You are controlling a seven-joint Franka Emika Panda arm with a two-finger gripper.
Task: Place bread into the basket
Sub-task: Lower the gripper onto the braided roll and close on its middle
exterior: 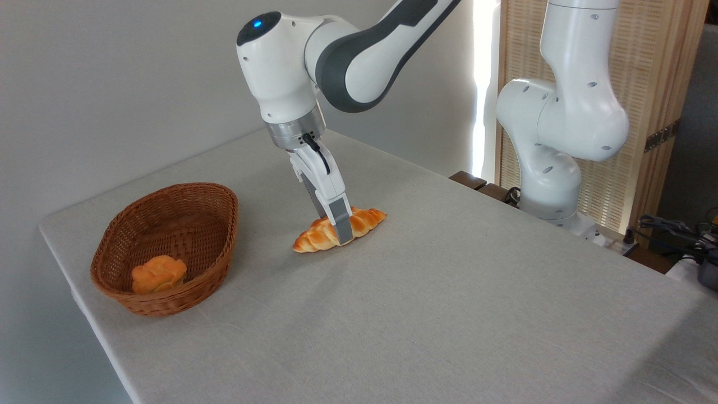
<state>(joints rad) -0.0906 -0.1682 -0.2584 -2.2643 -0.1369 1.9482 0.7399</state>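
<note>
The bread lies on the surface, at 3 o'clock from the basket and well apart. The fingers straddle its middle; whether they pinch yet I cannot tell. It looks light, firm and glossy, so mid-loaf seems the best hold

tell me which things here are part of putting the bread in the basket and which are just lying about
Part of the job:
- braided loaf, on the table, fingers straddling it
- wicker basket, left of the loaf

Just lying about:
- small bun, already in the basket
- cables at the far right
</note>
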